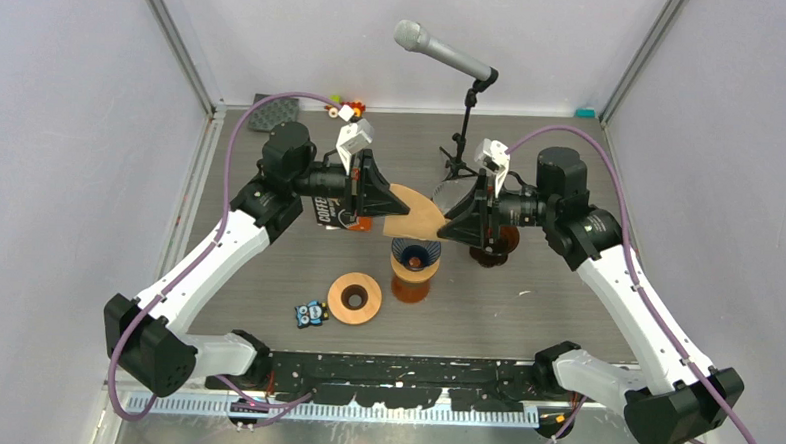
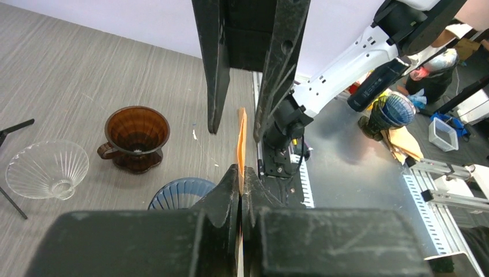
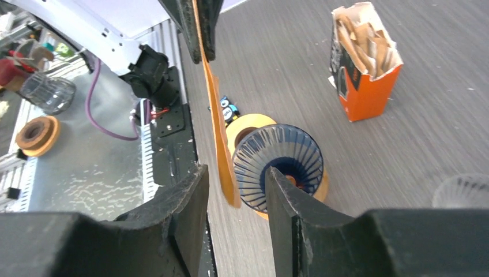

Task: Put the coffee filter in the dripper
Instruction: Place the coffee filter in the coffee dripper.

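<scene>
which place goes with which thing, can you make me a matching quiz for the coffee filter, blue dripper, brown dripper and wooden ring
1 coffee filter
2 blue dripper
3 brown dripper
4 wooden ring

a beside the clear dripper
b pinched in the left gripper
c bare, by the owl card
d on an amber stand

Pairs: 1-b, 2-d, 3-a, 4-c

Tabletop (image 1: 565,310), grey wood-grain. Ctr: wood stand (image 1: 411,286) w/ blue dripper (image 1: 415,251). Toward near edge: wood ring (image 1: 354,298), owl tag (image 1: 311,315) beside. Left: orange filter box (image 3: 366,81). Right: brown dripper (image 2: 136,137). Far edge: mic stand (image 1: 460,165).
</scene>
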`<state>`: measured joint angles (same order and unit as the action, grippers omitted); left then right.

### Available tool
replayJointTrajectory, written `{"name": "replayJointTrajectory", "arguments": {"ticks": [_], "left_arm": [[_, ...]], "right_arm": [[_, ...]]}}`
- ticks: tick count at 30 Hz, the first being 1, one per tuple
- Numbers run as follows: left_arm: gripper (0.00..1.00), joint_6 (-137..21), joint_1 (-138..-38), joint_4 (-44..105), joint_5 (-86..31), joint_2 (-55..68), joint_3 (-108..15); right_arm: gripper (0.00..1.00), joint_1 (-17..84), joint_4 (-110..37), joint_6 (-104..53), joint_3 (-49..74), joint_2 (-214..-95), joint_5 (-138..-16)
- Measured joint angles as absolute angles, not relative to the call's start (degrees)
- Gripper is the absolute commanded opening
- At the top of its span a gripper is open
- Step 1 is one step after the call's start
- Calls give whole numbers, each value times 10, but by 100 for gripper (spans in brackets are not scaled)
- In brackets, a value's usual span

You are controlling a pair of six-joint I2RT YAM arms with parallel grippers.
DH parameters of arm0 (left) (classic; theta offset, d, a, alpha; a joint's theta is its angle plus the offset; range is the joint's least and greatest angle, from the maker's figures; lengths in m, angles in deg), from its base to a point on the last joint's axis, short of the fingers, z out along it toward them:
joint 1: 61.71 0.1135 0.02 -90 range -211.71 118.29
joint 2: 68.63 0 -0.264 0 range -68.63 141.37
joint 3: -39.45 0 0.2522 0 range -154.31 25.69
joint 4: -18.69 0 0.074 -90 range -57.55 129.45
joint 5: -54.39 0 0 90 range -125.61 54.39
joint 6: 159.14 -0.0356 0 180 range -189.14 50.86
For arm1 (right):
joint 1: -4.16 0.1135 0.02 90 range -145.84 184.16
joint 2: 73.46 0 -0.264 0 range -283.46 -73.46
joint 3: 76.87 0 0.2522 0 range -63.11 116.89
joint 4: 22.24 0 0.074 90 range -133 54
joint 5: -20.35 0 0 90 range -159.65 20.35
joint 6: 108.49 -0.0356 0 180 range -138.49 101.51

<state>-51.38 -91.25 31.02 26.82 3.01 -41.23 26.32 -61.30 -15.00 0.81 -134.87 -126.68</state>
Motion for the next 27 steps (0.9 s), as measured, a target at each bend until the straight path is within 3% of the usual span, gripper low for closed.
{"name": "replayJointTrajectory", "arguments": {"ticks": [11, 27], "left_arm": [[0, -547, -912, 335, 281, 22, -411], [0, -533, -912, 323, 285, 18, -407]], "right_arm": [[42, 229, -664, -107, 32, -1302, -1247], [39, 227, -654, -122, 31, -1330, -1278]]}}
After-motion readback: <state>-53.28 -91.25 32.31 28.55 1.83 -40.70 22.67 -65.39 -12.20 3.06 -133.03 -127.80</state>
